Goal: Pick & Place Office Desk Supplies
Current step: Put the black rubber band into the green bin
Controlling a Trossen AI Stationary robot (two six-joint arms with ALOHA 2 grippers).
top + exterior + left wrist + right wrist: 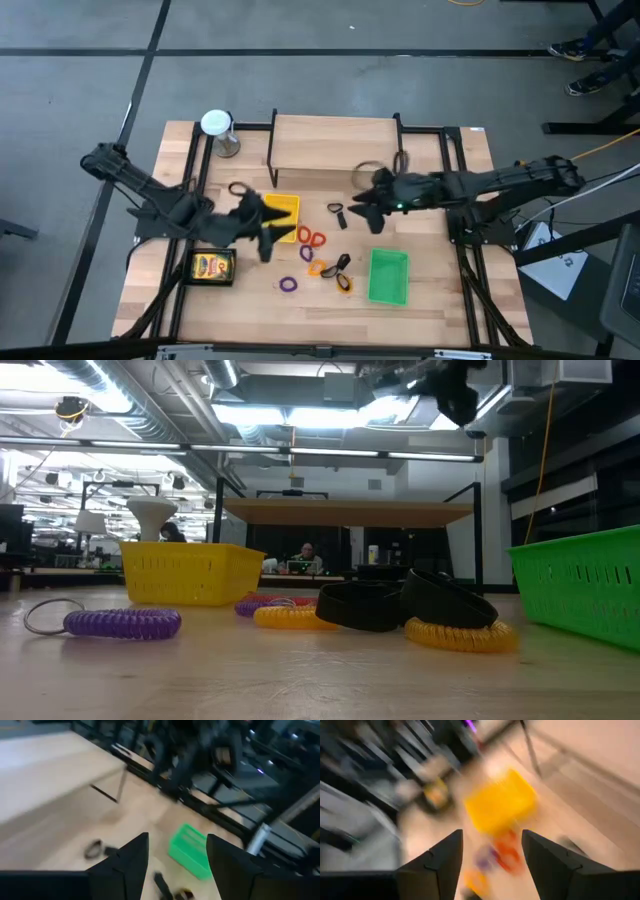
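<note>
Loose supplies lie mid-table: orange rings (312, 238), a purple ring (288, 284), yellow-orange rings (320, 268) and small black clips (336, 211). A yellow printed box (212, 266) lies in the black tray (188, 268). My left gripper (266, 232) hovers open above the yellow tray's (287, 206) near side, nothing between its fingers (131, 864). My right gripper (366, 208) hovers open over the table's middle right, above the clips, also with nothing between its fingers (440, 861). In the low view the purple ring (122, 622) and yellow ring (460, 633) rest flat on the wood.
A green tray (388, 276) stands near the right front, seen also in the left wrist view (190, 849). A grey cylinder with a white top (217, 126) stands at the far left. A raised wooden shelf (335, 138) on black frame legs spans the back.
</note>
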